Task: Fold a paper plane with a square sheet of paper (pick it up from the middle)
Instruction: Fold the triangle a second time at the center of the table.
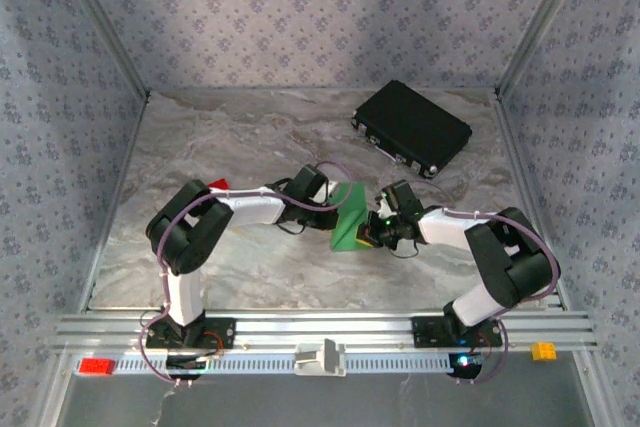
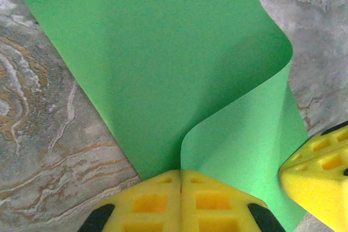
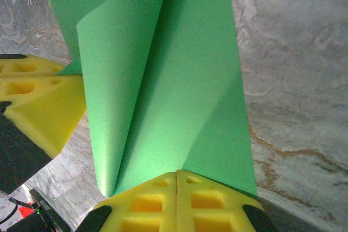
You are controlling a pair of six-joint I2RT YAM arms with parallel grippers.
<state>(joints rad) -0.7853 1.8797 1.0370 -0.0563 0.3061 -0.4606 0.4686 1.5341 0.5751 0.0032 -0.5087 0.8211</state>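
We are pinching the paper (image 1: pixel 351 219) over the middle of the bench (image 1: pixel 240 137), left tool (image 2: pixel 181 174) and right tool (image 3: pixel 176 174) each clamped on an edge, bending it into a loose curl, with the sheet already folded to about half its width and more folding left.

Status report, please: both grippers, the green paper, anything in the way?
Left gripper shut on the green paper, loosely folded over. Right gripper shut on it too, opposite side. Black case and red block apart, nothing in the way.
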